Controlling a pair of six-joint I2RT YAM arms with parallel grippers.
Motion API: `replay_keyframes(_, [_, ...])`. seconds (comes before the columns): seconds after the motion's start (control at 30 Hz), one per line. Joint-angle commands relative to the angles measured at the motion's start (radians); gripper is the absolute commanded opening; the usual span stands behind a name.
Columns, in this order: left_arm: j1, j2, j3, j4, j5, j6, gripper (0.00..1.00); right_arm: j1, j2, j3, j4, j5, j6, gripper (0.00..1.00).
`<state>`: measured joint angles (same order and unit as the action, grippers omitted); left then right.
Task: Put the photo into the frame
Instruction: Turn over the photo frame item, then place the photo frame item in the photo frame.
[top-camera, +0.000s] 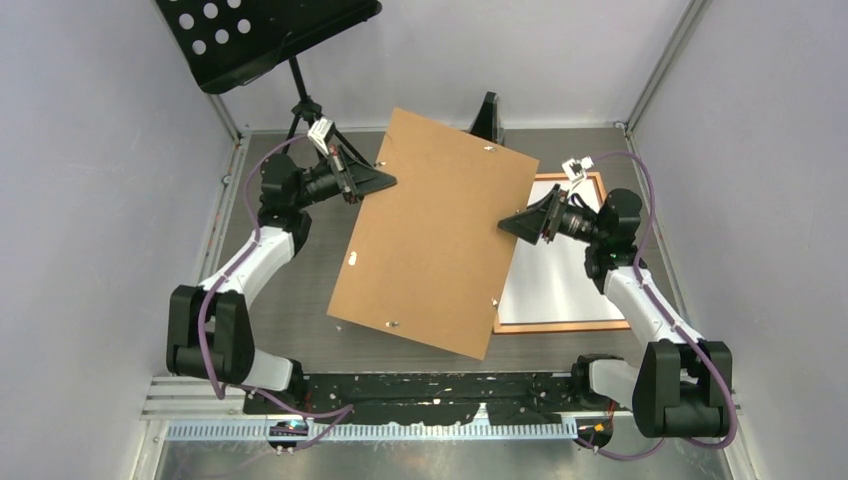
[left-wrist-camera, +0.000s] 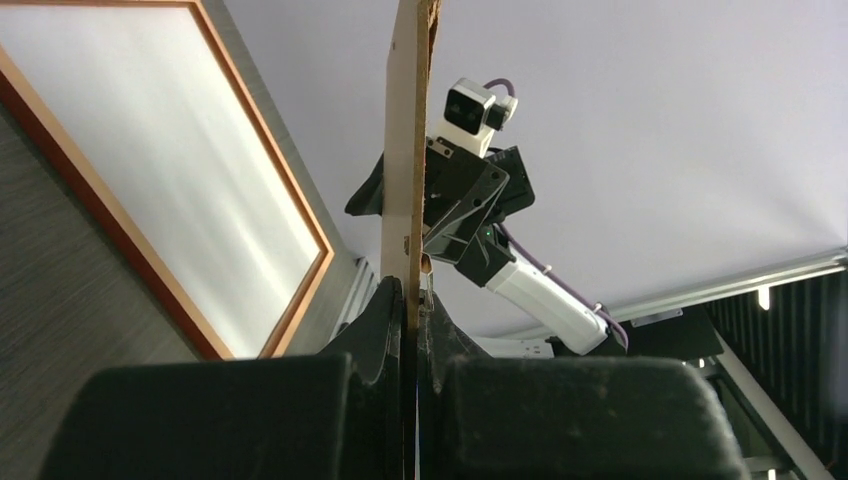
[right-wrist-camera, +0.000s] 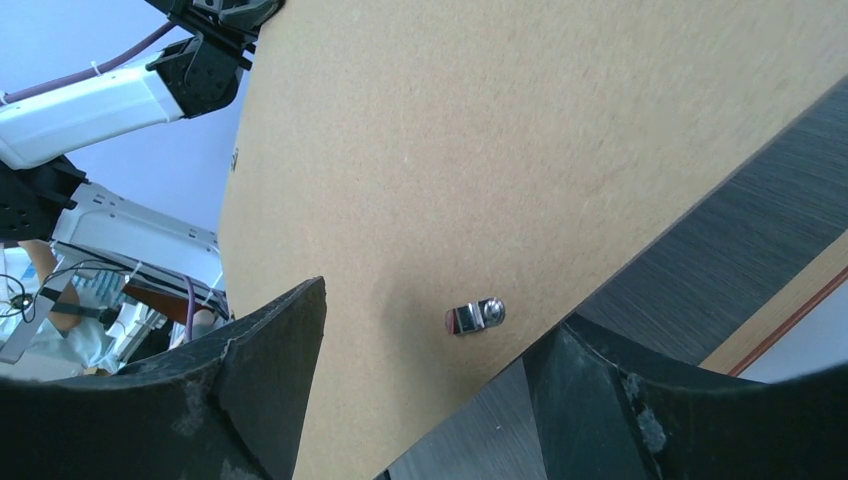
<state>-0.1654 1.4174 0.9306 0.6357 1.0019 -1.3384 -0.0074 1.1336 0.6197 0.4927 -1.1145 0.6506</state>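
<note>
A brown backing board (top-camera: 430, 230) hangs tilted above the table. My left gripper (top-camera: 385, 180) is shut on its upper left edge; in the left wrist view the board (left-wrist-camera: 405, 150) rises edge-on from between the pressed fingers (left-wrist-camera: 390, 320). My right gripper (top-camera: 510, 225) is open, its jaws either side of the board's right edge (right-wrist-camera: 480, 150) near a metal clip (right-wrist-camera: 475, 316). The copper-orange frame (top-camera: 560, 326) lies flat on the table at the right, partly under the board, filled with plain white. I cannot tell whether that white is the photo; no printed side shows.
A black perforated music stand (top-camera: 270, 35) leans over the back left corner. A small black object (top-camera: 487, 118) stands behind the board at the back. Grey walls close in on both sides of the dark table (top-camera: 290, 290).
</note>
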Motion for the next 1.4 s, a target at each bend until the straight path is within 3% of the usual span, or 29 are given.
replay_keyframes(0.0, [-0.001,0.031,0.029,0.202,-0.046,-0.146,0.0,0.007,0.033,0.006,0.118,-0.011,0.045,0.76])
replay_keyframes(0.27, [0.018,0.05,0.04,0.265,-0.05,-0.205,0.0,0.007,0.086,0.011,0.111,0.009,0.034,0.78])
replay_keyframes(0.73, [0.024,0.111,0.061,0.327,-0.09,-0.251,0.0,0.096,0.122,0.002,0.296,-0.013,0.195,0.73])
replay_keyframes(1.03, [0.026,0.104,0.037,0.331,-0.095,-0.234,0.0,0.083,0.153,0.007,0.37,-0.024,0.253,0.45])
replay_keyframes(1.23, [0.021,0.096,0.003,0.279,-0.08,-0.149,0.0,0.023,0.125,-0.005,0.396,-0.034,0.291,0.12])
replay_keyframes(1.27, [0.018,0.096,-0.001,0.267,-0.079,-0.137,0.01,0.022,0.117,-0.008,0.392,-0.035,0.291,0.07])
replay_keyframes(1.37, [0.001,0.102,0.001,0.234,-0.074,-0.103,0.13,0.008,0.104,-0.007,0.379,-0.038,0.293,0.06])
